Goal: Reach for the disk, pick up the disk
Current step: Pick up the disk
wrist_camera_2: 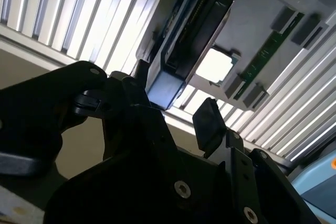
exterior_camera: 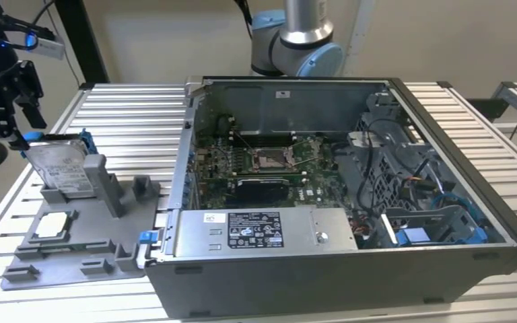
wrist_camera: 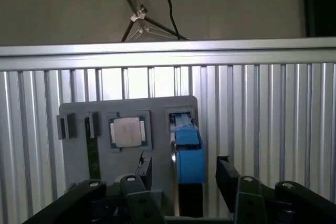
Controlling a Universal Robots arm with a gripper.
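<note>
One black gripper [exterior_camera: 25, 131] hovers above silver metal disk [exterior_camera: 61, 165] in blue bracket, stood on edge in grey plastic fixture [exterior_camera: 70, 256], top edge exposed for grasping; jaws apart, aligned either side.

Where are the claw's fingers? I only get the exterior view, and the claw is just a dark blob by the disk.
Observer: In the first wrist view the claw is open, with its fingers spread apart.
Operator: Is the disk between them?
Observer: Yes. That view looks at the disk edge-on. Its blue edge sits roughly midway between the fingers, with a gap on each side.
Operator: What's on the disk's other side, the side I can't see?
Observer: The second wrist view shows a dark face there.
</note>
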